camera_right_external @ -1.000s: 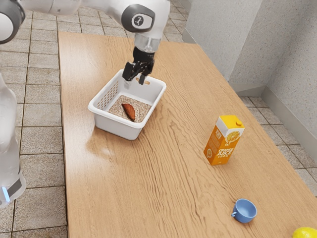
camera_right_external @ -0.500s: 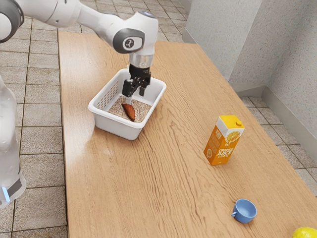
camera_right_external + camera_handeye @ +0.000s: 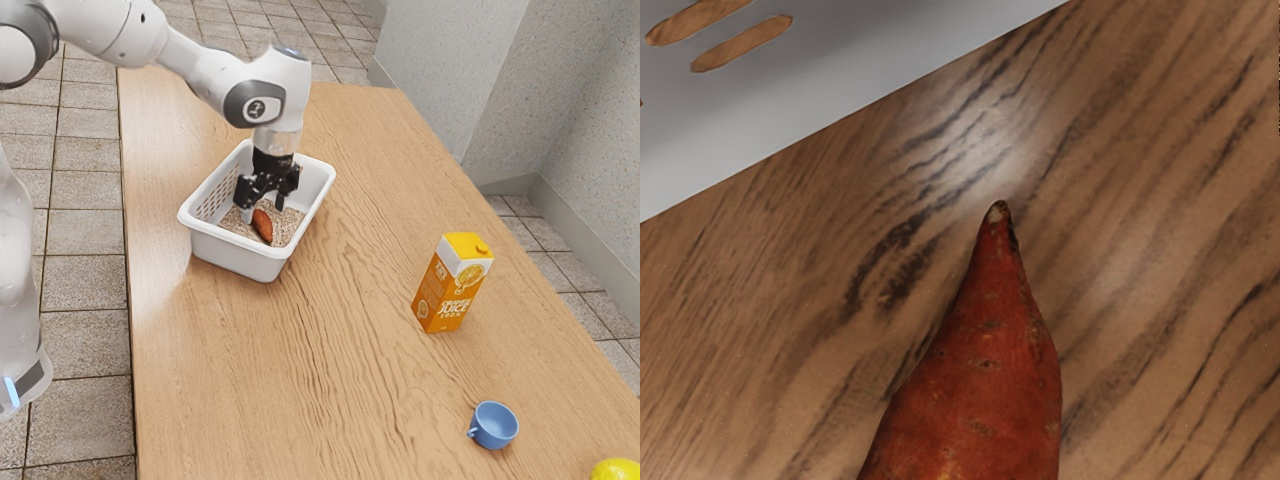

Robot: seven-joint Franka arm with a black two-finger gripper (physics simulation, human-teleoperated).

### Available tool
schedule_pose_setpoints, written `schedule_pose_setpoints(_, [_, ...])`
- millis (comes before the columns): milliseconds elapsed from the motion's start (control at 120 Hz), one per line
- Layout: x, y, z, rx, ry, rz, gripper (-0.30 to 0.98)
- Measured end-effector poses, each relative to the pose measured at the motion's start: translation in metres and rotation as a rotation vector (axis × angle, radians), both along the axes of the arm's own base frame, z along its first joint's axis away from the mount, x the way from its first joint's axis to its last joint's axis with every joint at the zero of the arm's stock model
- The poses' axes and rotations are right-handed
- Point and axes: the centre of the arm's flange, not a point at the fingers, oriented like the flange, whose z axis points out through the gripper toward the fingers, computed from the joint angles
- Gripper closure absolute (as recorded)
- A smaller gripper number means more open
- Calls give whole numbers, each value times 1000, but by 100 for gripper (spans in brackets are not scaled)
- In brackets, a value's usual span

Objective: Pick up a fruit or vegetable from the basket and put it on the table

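Reaching down inside the basket (image 3: 235,258), your gripper (image 3: 264,209) is right over the sweet potato (image 3: 263,226), and its fingers are spread, with nothing pinched. Here's what decides it: the sweet potato lies on the basket floor, below your fingertips and a touch toward the near wall in the exterior view. One finger is down close beside it on the exterior view's left; the other stands higher in that picture, off to the right, with more daylight. You can't tell if either one is touching.

Long axis next: it slants from the exterior view's upper left to its lower right, and the wrist view has the tapered end (image 3: 1000,225) pointing out from under you. So you look set to close across its width; maybe centre up, drop a shade, then squeeze.

Against half a second ago, you're lower and over toward the exterior view's left. The sweet potato hasn't budged. Lift and the trip out to the table (image 3: 370,380) are all to come.
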Motion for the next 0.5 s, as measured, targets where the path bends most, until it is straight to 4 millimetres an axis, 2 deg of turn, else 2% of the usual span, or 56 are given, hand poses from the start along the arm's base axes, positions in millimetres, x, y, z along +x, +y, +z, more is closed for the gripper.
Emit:
schedule_pose_setpoints(167, [5,2,-12,7,5,-40,0])
schedule_pose_setpoints(500, [11,1,-20,1,-12,-90,1])
